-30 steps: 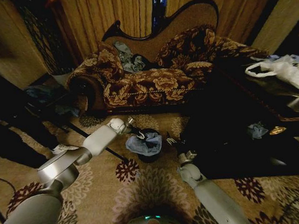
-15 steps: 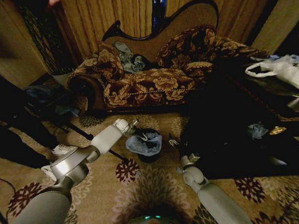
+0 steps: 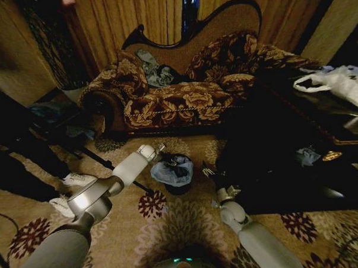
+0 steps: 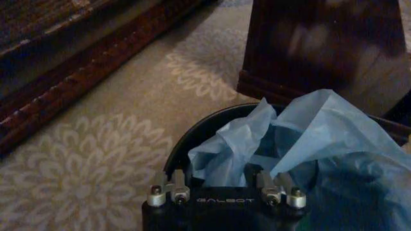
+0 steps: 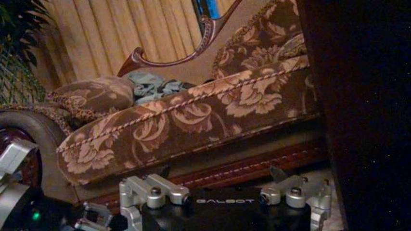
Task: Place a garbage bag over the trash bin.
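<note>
The garbage bag (image 3: 173, 171) is draped over the trash bin (image 4: 192, 139), seemingly unfinished. The left gripper (image 4: 224, 185) pinches its film; the right gripper (image 3: 208, 170) hangs beside, open and empty.

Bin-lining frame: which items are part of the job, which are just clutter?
Job:
- garbage bag, bunched in and over the bin mouth
- trash bin, on the carpet before the sofa
- left gripper, at the bin's rim
- right gripper, beside the bin

Clutter:
- sofa
- white plastic bag, far right
- small blue-grey scrap
- carpet
</note>
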Robot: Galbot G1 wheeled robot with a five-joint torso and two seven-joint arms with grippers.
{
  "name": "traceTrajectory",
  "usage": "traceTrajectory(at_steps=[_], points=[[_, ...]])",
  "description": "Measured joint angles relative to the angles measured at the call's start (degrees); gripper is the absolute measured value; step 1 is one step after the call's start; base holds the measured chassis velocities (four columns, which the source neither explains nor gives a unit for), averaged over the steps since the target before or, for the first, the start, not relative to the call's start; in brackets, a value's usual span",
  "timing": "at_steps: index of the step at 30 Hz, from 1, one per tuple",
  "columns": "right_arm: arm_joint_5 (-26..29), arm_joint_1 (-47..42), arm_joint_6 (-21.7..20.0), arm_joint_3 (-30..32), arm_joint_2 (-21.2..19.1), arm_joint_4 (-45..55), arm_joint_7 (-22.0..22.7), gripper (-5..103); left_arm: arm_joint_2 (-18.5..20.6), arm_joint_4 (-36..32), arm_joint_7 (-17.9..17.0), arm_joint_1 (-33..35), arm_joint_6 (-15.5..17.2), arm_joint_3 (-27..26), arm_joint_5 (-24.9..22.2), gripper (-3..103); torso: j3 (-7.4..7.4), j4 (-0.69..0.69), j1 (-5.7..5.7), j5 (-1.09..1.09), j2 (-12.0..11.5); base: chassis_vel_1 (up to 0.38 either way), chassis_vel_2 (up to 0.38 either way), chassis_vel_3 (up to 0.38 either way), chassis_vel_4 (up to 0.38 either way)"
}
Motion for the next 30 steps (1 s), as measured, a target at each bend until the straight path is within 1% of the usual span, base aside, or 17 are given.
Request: traceTrajectory(at_steps=[2, 3, 7, 8, 9, 11, 12, 13, 16, 17, 18, 19, 20, 25, 28, 29, 30], points=[[0.01, 0.11, 0.00, -0.02, -0.03, -0.09, -0.05, 100, 0.00, 0.18, -0.32, 0.09, -0.16, -0.44, 0.02, 49, 0.00, 0.00, 0.00, 0.00, 0.00, 0.000, 0.000, 0.000, 0.000], [0.01, 0.11, 0.00, -0.02, -0.03, -0.09, -0.05, 100, 0.00, 0.18, -0.32, 0.09, -0.16, -0.44, 0.02, 49, 0.00, 0.00, 0.00, 0.00, 0.00, 0.000, 0.000, 0.000, 0.000], [0.03, 0.23, -0.03, -0.16, -0.04, -0.12, -0.08, 100, 0.08, 0.86, -0.65, 0.17, -0.83, -1.33, 0.48, 34, 0.00, 0.00, 0.00, 0.00, 0.00, 0.000, 0.000, 0.000, 0.000], [0.03, 0.23, -0.03, -0.16, -0.04, -0.12, -0.08, 100, 0.08, 0.86, -0.65, 0.17, -0.83, -1.33, 0.48, 34, 0.00, 0.00, 0.00, 0.00, 0.00, 0.000, 0.000, 0.000, 0.000], [0.03, 0.28, -0.04, -0.23, 0.02, -0.12, -0.09, 100, 0.12, 0.88, -0.74, 0.22, -1.03, -1.64, 0.61, 30, 0.00, 0.00, 0.00, 0.00, 0.00, 0.000, 0.000, 0.000, 0.000], [0.03, 0.32, -0.05, -0.27, 0.06, -0.12, -0.09, 100, 0.13, 0.88, -0.77, 0.26, -1.12, -1.80, 0.68, 30, 0.00, 0.00, 0.00, 0.00, 0.00, 0.000, 0.000, 0.000, 0.000], [0.03, 0.45, -0.07, -0.39, 0.21, -0.19, -0.10, 100, 0.18, 0.85, -0.84, 0.41, -1.40, -2.20, 0.85, 22, 0.00, 0.00, 0.00, 0.00, 0.00, 0.000, 0.000, 0.000, 0.000], [0.01, 0.51, -0.08, -0.44, 0.29, -0.27, -0.10, 100, 0.22, 0.81, -0.88, 0.51, -1.64, -2.42, 1.01, 22, 0.00, 0.00, 0.00, 0.00, 0.00, 0.000, 0.000, 0.000, 0.000], [-0.09, 0.62, -0.15, -0.66, 0.47, -0.39, -0.11, 100, 0.48, 0.00, -0.98, 1.13, -2.49, -3.25, 1.79, 10, 0.00, 0.00, 0.00, 0.00, 0.00, 0.000, 0.000, 0.000, 0.000], [-0.09, 0.62, -0.15, -0.66, 0.47, -0.39, -0.11, 100, 0.48, 0.00, -0.98, 1.13, -2.49, -3.25, 1.79, 10, 0.00, 0.00, 0.00, 0.00, 0.00, 0.000, 0.000, 0.000, 0.000], [-0.13, 0.63, -0.18, -0.71, 0.47, -0.39, -0.11, 100, 0.61, -0.44, -1.05, 1.38, -2.60, -3.50, 1.91, 6, 0.00, 0.00, 0.00, -0.01, 0.00, 0.000, 0.000, 0.000, 0.000], [-0.14, 0.63, -0.20, -0.74, 0.47, -0.40, -0.11, 100, 0.67, -0.66, -1.08, 1.50, -2.67, -3.70, 1.95, 6, 0.00, 0.00, 0.00, 0.00, 0.00, 0.000, 0.000, 0.000, 0.000], [-0.17, 0.66, -0.24, -0.78, 0.43, -0.40, -0.11, 100, 0.79, -1.18, -1.13, 1.79, -2.73, -4.18, 1.98, 1, 0.00, 0.00, 0.00, 0.00, 0.00, 0.000, 0.000, 0.000, 0.000], [-0.19, 0.72, -0.34, -0.79, 0.26, -0.33, -0.11, 100, 1.01, -2.31, -1.69, 2.30, -2.93, -5.80, 2.58, 0, 0.00, 0.00, 0.00, 0.00, 0.00, 0.000, 0.000, 0.000, 0.000], [-0.21, 0.69, -0.39, -0.79, 0.12, -0.18, -0.11, 100, 1.68, -4.29, -2.78, 2.90, -2.94, -8.74, 3.73, 0, 0.00, -0.01, 0.00, 0.00, 0.00, 0.000, 0.000, 0.000, 0.000], [-0.21, 0.69, -0.39, -0.79, 0.12, -0.18, -0.11, 100, 1.68, -4.29, -2.78, 2.90, -2.94, -8.74, 3.73, 0, 0.00, -0.01, 0.00, 0.00, 0.00, 0.000, 0.000, 0.000, 0.000], [-0.23, 0.68, -0.40, -0.79, 0.11, -0.18, -0.11, 100, 2.04, -5.15, -2.92, 3.10, -2.89, -9.80, 4.00, 0, 0.00, -0.01, 0.00, 0.00, 0.00, 0.000, 0.000, 0.000, 0.000]])
